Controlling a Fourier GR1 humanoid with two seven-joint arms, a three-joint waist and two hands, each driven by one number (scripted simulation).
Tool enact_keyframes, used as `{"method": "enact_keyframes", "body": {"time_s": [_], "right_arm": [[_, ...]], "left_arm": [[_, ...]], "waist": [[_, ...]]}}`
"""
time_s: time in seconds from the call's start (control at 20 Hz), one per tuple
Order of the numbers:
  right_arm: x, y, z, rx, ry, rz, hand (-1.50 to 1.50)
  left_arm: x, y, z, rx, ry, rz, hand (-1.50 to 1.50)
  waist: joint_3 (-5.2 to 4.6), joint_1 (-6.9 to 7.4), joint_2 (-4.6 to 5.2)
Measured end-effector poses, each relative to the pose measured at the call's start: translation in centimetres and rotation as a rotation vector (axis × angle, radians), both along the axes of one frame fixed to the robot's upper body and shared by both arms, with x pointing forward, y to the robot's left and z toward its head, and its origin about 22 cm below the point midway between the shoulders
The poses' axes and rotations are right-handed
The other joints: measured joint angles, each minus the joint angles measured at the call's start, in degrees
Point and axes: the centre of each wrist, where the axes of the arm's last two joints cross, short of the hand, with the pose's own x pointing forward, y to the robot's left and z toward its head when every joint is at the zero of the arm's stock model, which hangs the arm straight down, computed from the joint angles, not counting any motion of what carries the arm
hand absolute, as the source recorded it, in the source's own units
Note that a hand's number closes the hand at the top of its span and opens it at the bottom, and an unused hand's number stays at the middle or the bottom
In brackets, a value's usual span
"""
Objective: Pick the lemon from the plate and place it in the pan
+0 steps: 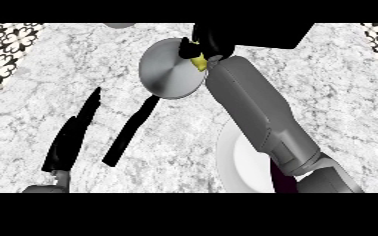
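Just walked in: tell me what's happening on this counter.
The robot's right hand is curled round the lemon and holds it at the right rim of the grey pan, whose black handle points down-left. The white plate sits partly hidden under the right forearm. The left hand rests open at lower left.

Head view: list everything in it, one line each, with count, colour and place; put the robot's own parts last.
pan: one, grey with a black handle running down-left, upper centre of the counter.
lemon: one, yellow, over the pan's right rim, in the right hand.
plate: one, white, lower right, partly under the right forearm.
counter: one, grey-white marble, fills the view.
left hand: one, black, fingers straight, resting lower left.
right hand: one, black, curled round the lemon, top centre.
right forearm: one, grey, centre right.
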Motion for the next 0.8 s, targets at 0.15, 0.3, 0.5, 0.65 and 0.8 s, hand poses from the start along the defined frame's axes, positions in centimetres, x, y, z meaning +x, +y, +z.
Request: {"method": "enact_keyframes", "body": {"time_s": [0.15, 0.3, 0.5, 0.65, 0.8], "right_arm": [[0.7, -0.4, -1.1, -0.016, 0.048, -0.005, 1.50], [1.0, -0.9, -2.5, -0.065, 0.109, 0.008, 1.50], [1.2, -2.3, -4.0, 0.080, 0.224, -0.019, -1.50], [1.4, -3.0, -4.3, 0.215, 0.292, -0.045, -1.50], [1.6, -3.3, -4.2, 0.341, 0.281, -0.051, -1.50]], "left_arm": [[0.0, -0.6, 0.1, -0.004, -0.009, -0.022, 0.00], [0.4, -0.8, 0.6, 0.002, -0.021, -0.041, 0.00], [0.9, -1.5, 1.0, 0.001, -0.033, -0.071, 0.00], [1.3, -1.9, 1.1, 0.004, -0.037, -0.083, 0.00], [1.7, -2.2, 1.4, 0.002, -0.042, -0.096, 0.00]], "waist": [[0.00, 1.25, 0.41], [0.00, 2.38, 0.88], [0.12, 4.16, 1.60], [0.17, 4.82, 1.83], [0.21, 5.49, 1.98]]}}
